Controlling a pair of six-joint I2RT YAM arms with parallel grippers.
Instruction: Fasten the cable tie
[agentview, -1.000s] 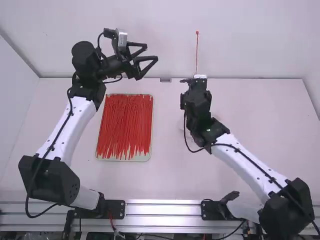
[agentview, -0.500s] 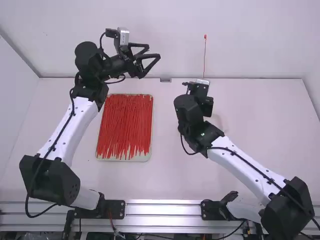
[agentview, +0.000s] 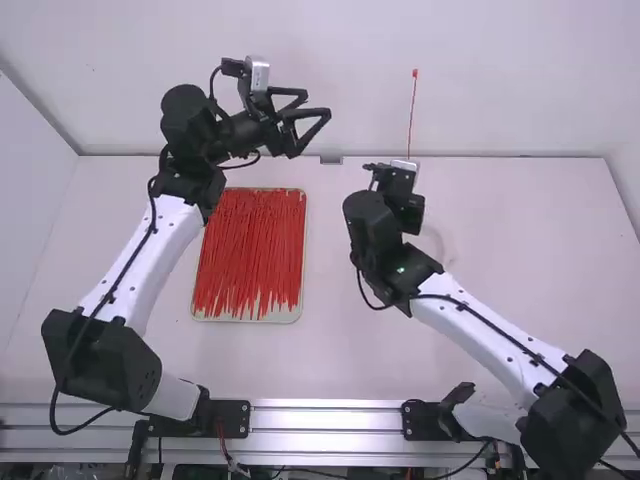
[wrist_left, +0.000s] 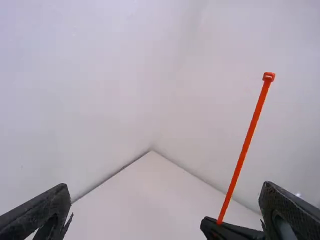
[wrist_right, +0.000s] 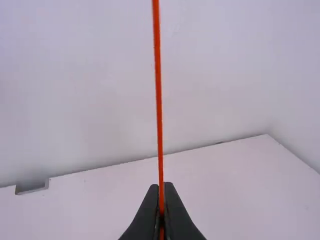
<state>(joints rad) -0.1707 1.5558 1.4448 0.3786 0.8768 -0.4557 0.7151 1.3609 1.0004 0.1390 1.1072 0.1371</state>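
A single red cable tie (agentview: 411, 112) stands upright above the back of the table, its head at the top. My right gripper (agentview: 405, 164) is shut on the tie's lower end; in the right wrist view the closed fingers (wrist_right: 161, 212) pinch the strap (wrist_right: 157, 100). My left gripper (agentview: 314, 128) hangs open in the air to the left of the tie, pointing toward it, nothing between its fingers. From the left wrist the tie (wrist_left: 247, 145) rises beside one of the spread fingers (wrist_left: 287, 210), with the right gripper's tip at its base.
A tray (agentview: 298, 318) holding a great many loose red cable ties (agentview: 252, 250) lies on the table's left half, under the left arm. A small grey bracket (agentview: 330, 159) sits at the table's back edge. White walls stand close behind.
The left gripper has swung rightward, closer to the upright tie. The right arm shifted a little and the tie's top moved slightly right.
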